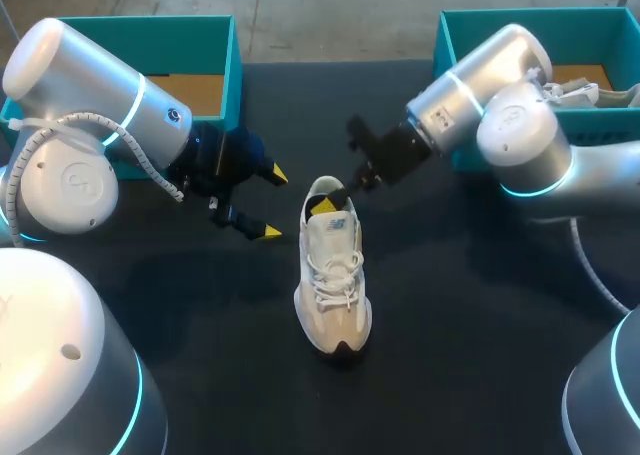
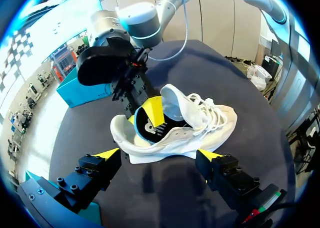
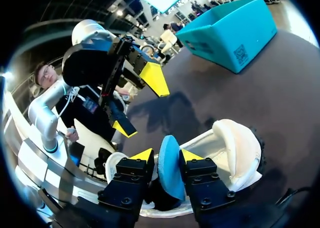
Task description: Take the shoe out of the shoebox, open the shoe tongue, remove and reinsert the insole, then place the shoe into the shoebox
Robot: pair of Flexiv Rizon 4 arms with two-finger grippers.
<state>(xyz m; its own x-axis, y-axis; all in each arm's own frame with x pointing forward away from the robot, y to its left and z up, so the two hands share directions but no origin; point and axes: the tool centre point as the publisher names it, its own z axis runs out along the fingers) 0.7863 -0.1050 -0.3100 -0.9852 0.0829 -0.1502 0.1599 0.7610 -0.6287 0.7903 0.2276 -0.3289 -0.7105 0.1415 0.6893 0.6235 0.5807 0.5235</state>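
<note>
A white lace-up shoe (image 1: 335, 275) stands upright on the black table, toe towards me. My right gripper (image 1: 335, 197) is at its heel opening. In the right wrist view a blue insole (image 3: 170, 170) stands up out of the shoe (image 3: 235, 148) between the parted fingers of that gripper (image 3: 167, 155), resting against one finger with a thin gap at the other. My left gripper (image 1: 272, 203) hangs wide open just left of the heel, holding nothing. In the left wrist view the shoe (image 2: 200, 123) lies ahead of the left gripper (image 2: 160, 153), with the right gripper (image 2: 150, 112) dipped into its opening.
A teal shoebox (image 1: 225, 55) stands at the back left behind my left arm. A second teal box (image 1: 480, 25) at the back right holds another white shoe (image 1: 590, 93). The table in front of the shoe's toe is bare black cloth.
</note>
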